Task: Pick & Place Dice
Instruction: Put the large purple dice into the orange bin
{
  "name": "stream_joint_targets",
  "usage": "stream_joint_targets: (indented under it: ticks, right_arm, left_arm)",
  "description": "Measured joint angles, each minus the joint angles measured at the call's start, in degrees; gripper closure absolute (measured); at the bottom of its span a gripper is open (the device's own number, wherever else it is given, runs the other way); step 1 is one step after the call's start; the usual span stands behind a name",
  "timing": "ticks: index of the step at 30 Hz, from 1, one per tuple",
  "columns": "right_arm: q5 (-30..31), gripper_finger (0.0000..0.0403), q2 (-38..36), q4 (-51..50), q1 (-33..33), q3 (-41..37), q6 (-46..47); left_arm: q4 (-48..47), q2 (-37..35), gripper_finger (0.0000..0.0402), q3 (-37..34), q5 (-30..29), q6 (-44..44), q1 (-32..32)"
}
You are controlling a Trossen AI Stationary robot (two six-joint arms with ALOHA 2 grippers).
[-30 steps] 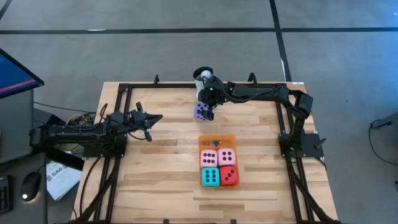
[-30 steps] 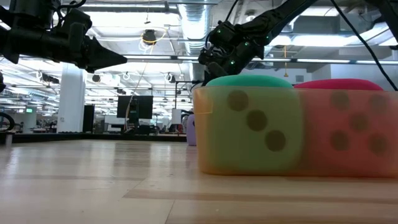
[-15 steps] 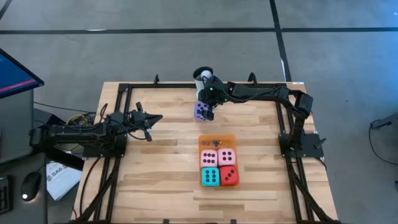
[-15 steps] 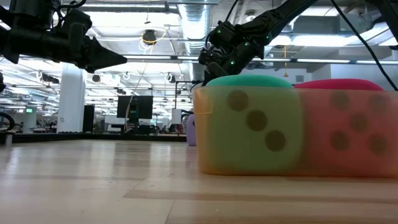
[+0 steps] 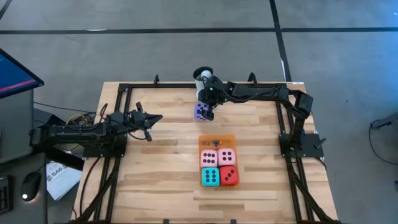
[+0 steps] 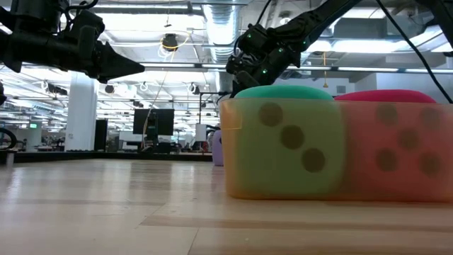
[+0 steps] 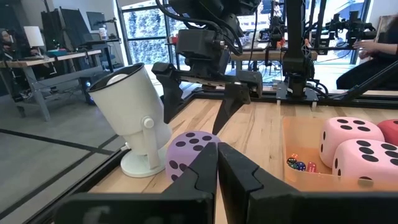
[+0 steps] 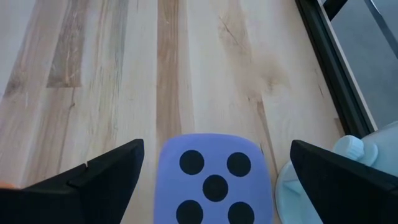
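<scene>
A purple die (image 8: pixel 214 180) rests on the wooden table, five pips up, beside a white lamp (image 7: pixel 134 118). My right gripper (image 8: pixel 216 146) hangs open just above it. One finger (image 8: pixel 106 174) stands off each side of the die, touching nothing. Two pink dice (image 5: pixel 217 157), a teal die (image 5: pixel 210 177) and a red die (image 5: pixel 229 176) sit in the orange tray (image 5: pixel 217 140). Tiny coloured pieces (image 7: pixel 298 165) lie at the tray's far end. My left gripper (image 5: pixel 152 119) waits shut over the table's left part, pointing level.
A black frame (image 5: pixel 186 86) runs around the tabletop. The white lamp (image 5: pixel 202 78) stands at the far edge, close behind the purple die (image 5: pixel 199 112). Bare wood lies between my left gripper and the tray. People sit at desks in the room beyond.
</scene>
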Motion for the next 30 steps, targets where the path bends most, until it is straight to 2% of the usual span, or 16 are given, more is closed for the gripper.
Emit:
stream_joint_targets:
  ticks: [30]
  right_arm:
    - [0.0,0.0003,0.0,0.2,0.0,0.0,1.1]
  left_arm:
    - [0.4,0.0,0.0401,0.0,0.0,0.0,0.0]
